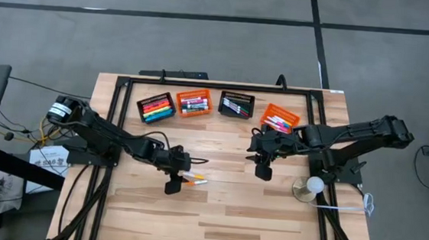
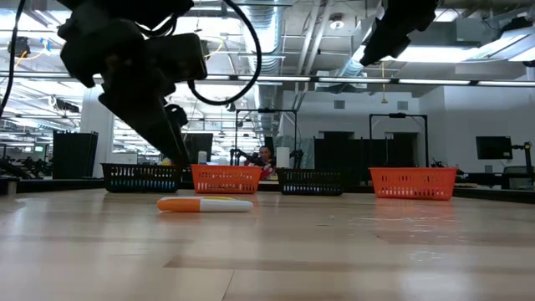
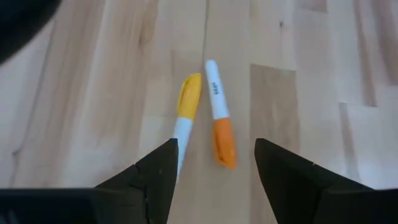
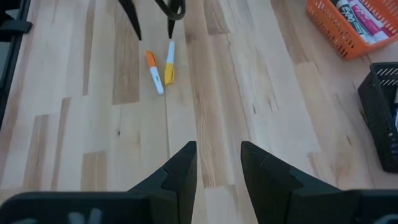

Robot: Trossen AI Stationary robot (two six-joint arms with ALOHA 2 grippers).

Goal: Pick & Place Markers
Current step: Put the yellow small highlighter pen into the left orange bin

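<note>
Two markers lie side by side on the wooden table, apart from the baskets. One has a yellow cap (image 3: 188,93), the other an orange cap (image 3: 222,140), and both have white barrels. They show in the high view (image 1: 195,179) and, larger, in the right wrist view (image 4: 160,70). My left gripper (image 3: 214,163) is open and hovers just above the markers, its fingers on either side of them and touching nothing (image 1: 182,176). My right gripper (image 4: 217,158) is open and held above bare table near the middle (image 1: 261,170). More markers fill the far baskets.
Four slotted baskets stand in a row at the far edge: black (image 1: 156,107), orange (image 1: 194,102), black (image 1: 236,104), orange (image 1: 280,118). A white ball on a round base (image 1: 311,187) sits near the right arm. A black frame (image 1: 202,84) borders the table. A person (image 2: 266,157) sits in the room beyond.
</note>
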